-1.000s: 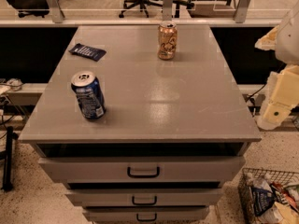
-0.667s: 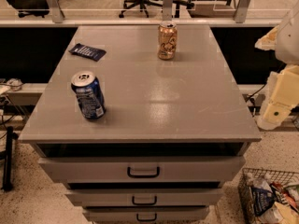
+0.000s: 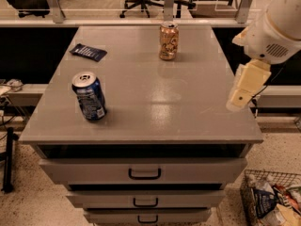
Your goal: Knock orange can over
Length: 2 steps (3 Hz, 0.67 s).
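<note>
Standing target: orange can (image 3: 168,41) upright at 12 o'clock on the grey cabinet top (image 3: 150,95), near its far edge; not yet knocked over.
Gripper: gripper (image 3: 239,93) hangs at 3 o'clock over the cabinet's right edge, well apart from the orange can; it is open.
Likely reason: placed to the side, it seems staged for a sweep toward 11 o'clock.
Blue can (image 3: 89,96): upright at 9 o'clock, probably clear of that path.
Dark packet (image 3: 88,52): flat at 10 o'clock.
</note>
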Each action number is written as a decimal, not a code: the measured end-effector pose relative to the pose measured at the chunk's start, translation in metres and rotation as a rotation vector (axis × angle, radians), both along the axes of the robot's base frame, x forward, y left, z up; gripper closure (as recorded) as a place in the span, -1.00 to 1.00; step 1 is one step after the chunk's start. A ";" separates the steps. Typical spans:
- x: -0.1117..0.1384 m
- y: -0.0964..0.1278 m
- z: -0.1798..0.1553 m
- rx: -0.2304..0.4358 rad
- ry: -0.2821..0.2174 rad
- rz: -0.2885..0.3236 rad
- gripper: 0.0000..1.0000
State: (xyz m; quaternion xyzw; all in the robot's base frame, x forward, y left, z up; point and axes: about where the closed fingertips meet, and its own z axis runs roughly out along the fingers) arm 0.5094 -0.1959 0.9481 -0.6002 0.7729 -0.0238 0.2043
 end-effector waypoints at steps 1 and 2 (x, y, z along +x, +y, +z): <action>0.063 0.009 -0.010 0.043 -0.075 -0.024 -1.00; 0.142 0.011 -0.019 0.161 -0.171 -0.083 -1.00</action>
